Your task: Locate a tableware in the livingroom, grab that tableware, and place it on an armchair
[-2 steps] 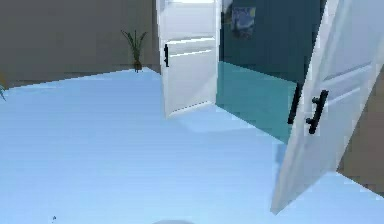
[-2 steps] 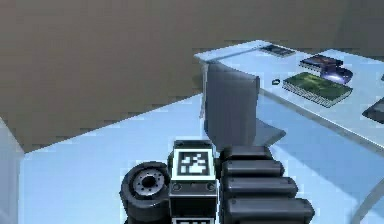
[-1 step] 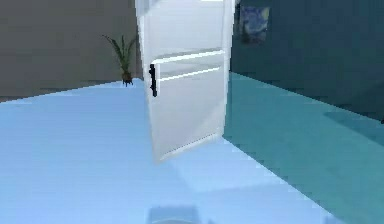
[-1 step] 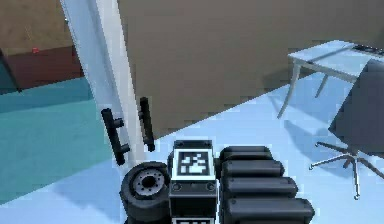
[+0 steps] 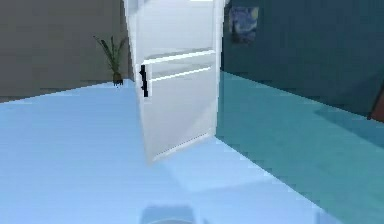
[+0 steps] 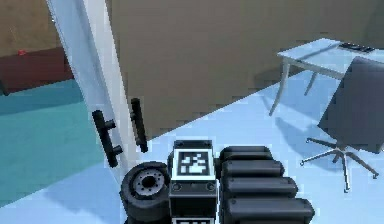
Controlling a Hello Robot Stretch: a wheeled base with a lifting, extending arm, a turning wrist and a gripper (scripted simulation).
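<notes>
Since the robot faces a doorway and not a table, I take this for the searching step, with the task barely begun. On the forward view's left a potted plant [image 5: 113, 55] stands by the far wall, out of the walking line. Right of it the white door [image 5: 180, 80] stands swung wide, its black handle [image 5: 145, 81] toward us, so the way through lies to its right, where the floor turns teal. Further right a painting [image 5: 241, 22] hangs on the dark blue wall.

At the arm side view's left, a dark red piece of furniture [image 6: 30, 68] sits in the teal room; whether it is an armchair I cannot tell. Next comes the gripper [image 6: 148, 187], low beside the marker square [image 6: 195, 163] on the arm [image 6: 255, 185], tucked in close, I would judge, to clear the door while the base drives. How its jaws stand I cannot tell, nor whether it holds anything. At the right a desk [image 6: 320, 58] and a grey office chair [image 6: 357, 105] stand near each other. Where the tableware lies I cannot tell; my guess is past the door.
</notes>
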